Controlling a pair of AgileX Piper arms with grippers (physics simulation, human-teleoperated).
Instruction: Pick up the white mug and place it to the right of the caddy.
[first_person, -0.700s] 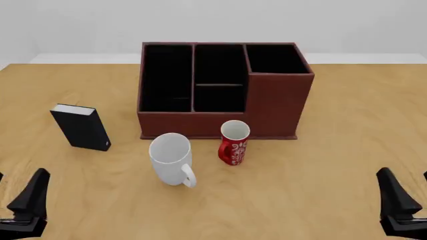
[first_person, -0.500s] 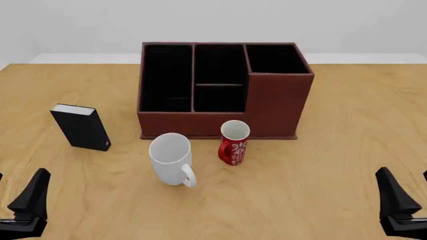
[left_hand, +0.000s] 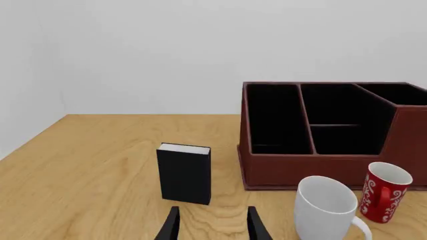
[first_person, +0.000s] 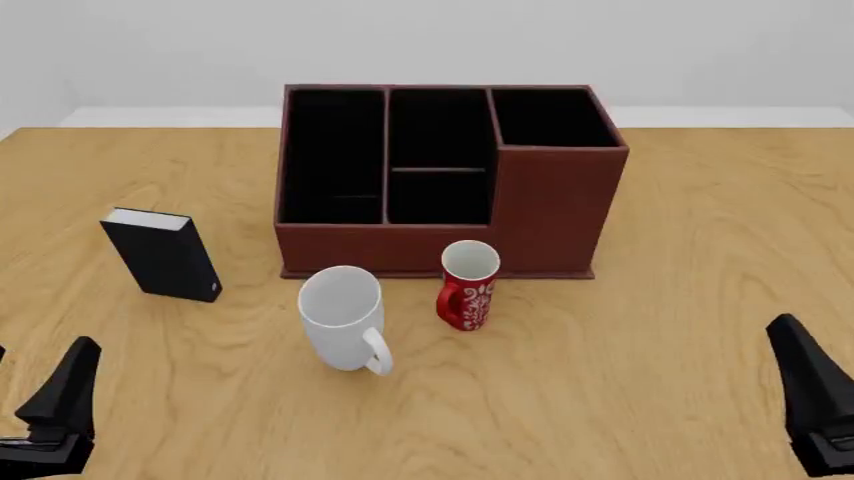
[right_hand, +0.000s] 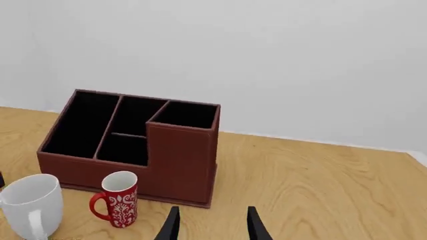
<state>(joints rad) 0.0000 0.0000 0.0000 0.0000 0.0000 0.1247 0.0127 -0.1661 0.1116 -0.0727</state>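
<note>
The white mug (first_person: 343, 314) stands upright in front of the caddy (first_person: 547, 215), its handle turned to the near right. Both also show in the left wrist view, white mug (left_hand: 325, 207) and caddy (left_hand: 333, 165), and in the right wrist view, white mug (right_hand: 30, 202) and caddy (right_hand: 180, 160). My left gripper (first_person: 43, 350) is open low at the near left, well short of the mug; its fingers (left_hand: 172, 225) hold nothing. At the near right my right gripper (first_person: 817, 345) is also open and empty, with its fingers (right_hand: 253, 225) pointing toward the caddy's right end.
A slim red mug with white pattern (first_person: 467, 285) stands just right of the white mug, close to the caddy's front wall. A small black book-like box (first_person: 163, 253) stands upright at the left. Bare wooden table (first_person: 721, 250) lies right of the caddy.
The right gripper has shifted slightly to the right and further up in the front view. The left gripper, both mugs and the caddy have not moved.
</note>
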